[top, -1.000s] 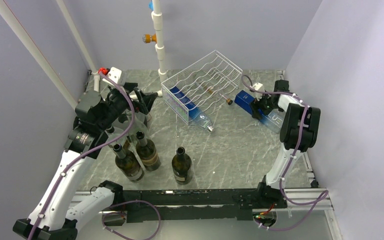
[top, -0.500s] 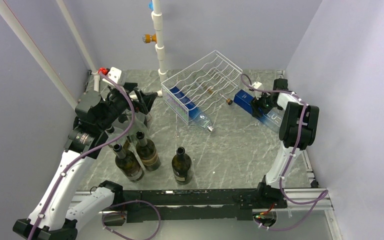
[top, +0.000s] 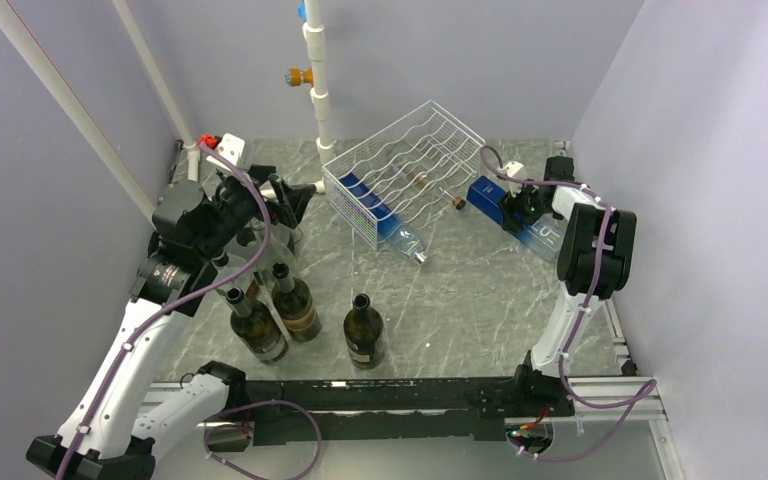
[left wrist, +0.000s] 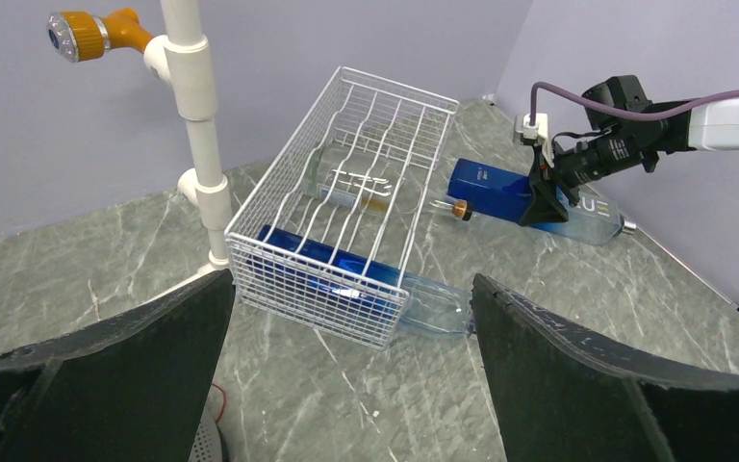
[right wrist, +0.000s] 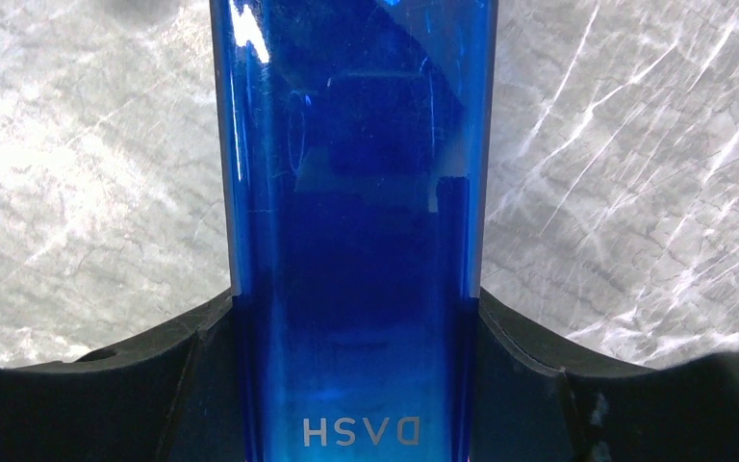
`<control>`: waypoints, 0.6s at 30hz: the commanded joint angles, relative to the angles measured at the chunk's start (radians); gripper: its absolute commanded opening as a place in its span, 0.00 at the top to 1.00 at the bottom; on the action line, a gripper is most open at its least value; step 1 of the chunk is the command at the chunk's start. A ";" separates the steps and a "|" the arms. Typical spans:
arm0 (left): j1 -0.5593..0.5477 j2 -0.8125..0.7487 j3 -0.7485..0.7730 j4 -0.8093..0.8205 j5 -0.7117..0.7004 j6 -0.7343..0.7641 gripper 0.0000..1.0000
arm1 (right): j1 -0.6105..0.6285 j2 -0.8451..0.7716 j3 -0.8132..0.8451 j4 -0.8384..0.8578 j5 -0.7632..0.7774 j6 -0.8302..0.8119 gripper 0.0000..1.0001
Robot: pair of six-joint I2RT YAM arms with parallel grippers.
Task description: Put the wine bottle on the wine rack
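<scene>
One wine rack [top: 405, 165] cradles two: a blue bottle [left wrist: 332, 265] and a clear bottle [left wrist: 351, 192], faint behind wires. Three dark bottles [top: 293, 302] stand near left. The wine bottle [top: 488, 196] lies on the desk [top: 460, 290] right of the rack, clamped in the right gripper [top: 516, 212] jaws; left gripper [left wrist: 351, 279] jaws gape wide.

The left arm [top: 130, 340] rises bent at the elbow, the left gripper [top: 285, 203] raised, its fingers [left wrist: 106, 375] spread wide. The right arm [top: 590, 250] reaches forward, the right gripper [top: 516, 210] low, fingers [right wrist: 154, 385] clamping a blue bottle [right wrist: 356, 192].
</scene>
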 commanded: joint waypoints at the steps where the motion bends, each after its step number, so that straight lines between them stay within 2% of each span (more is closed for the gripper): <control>1: 0.005 -0.006 0.027 0.026 -0.009 0.003 0.00 | 0.005 -0.099 0.008 0.165 -0.067 0.051 1.00; 12: 0.005 -0.014 0.026 0.026 -0.008 0.002 0.01 | 0.021 -0.111 0.020 0.207 -0.077 0.097 1.00; 18: 0.005 -0.014 0.027 0.024 -0.013 0.004 0.01 | 0.028 -0.164 -0.071 0.376 -0.068 0.170 1.00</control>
